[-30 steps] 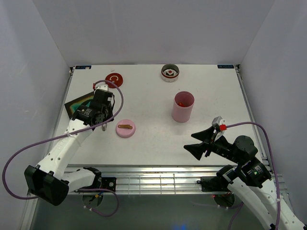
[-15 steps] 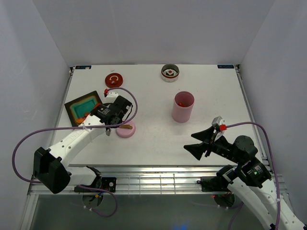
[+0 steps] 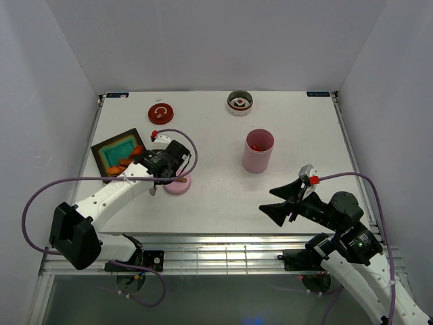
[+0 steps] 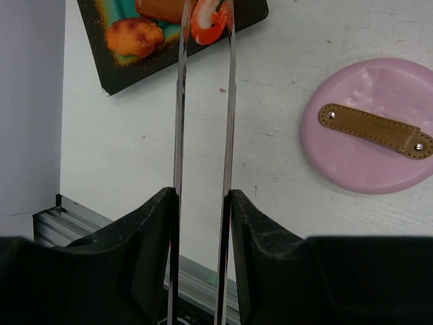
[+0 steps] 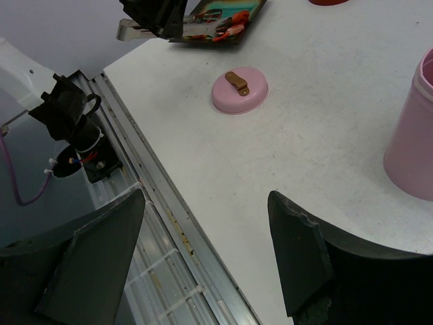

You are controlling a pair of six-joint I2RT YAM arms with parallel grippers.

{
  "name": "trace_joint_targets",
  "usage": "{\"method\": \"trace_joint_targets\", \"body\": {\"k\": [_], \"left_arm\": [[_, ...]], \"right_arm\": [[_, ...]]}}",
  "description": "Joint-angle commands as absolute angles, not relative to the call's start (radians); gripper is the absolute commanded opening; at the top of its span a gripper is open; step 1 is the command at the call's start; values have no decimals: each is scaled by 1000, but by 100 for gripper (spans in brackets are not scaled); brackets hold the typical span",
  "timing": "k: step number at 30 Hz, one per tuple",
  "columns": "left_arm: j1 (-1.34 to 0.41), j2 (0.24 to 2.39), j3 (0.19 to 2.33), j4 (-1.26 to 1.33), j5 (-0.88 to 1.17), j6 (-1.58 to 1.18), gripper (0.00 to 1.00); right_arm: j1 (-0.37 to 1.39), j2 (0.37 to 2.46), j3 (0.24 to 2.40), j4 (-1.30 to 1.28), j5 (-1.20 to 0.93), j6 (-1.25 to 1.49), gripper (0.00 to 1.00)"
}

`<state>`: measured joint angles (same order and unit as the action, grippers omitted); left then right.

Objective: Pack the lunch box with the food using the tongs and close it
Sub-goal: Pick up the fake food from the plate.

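Beside black tray (image 4: 125,73), L hand (image 4: 203,203) gripping slim shiny tongs (image 4: 180,122), arms flanking curled shrimp (image 4: 206,19), R hand (image 5: 203,237) agape.

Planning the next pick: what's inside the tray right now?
An orange fried piece, a brown piece and a shrimp between the tips of the tongs. The wrist view cuts off the far part of the tray; from above the left arm overlaps its near edge.

No legible text or labels.
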<state>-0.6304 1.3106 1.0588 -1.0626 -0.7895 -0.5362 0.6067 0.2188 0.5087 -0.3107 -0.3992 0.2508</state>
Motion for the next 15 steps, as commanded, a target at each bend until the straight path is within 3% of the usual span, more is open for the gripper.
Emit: {"method": "trace_joint_targets", "body": {"k": [1, 15], "left_arm": [[-652, 1325, 1055, -1043, -825, -534, 48], [-669, 1359, 1037, -1020, -841, -535, 48]], "right_arm": [[612, 225, 517, -264, -410, 239, 79], [612, 225, 515, -262, -413, 241, 79]]}}
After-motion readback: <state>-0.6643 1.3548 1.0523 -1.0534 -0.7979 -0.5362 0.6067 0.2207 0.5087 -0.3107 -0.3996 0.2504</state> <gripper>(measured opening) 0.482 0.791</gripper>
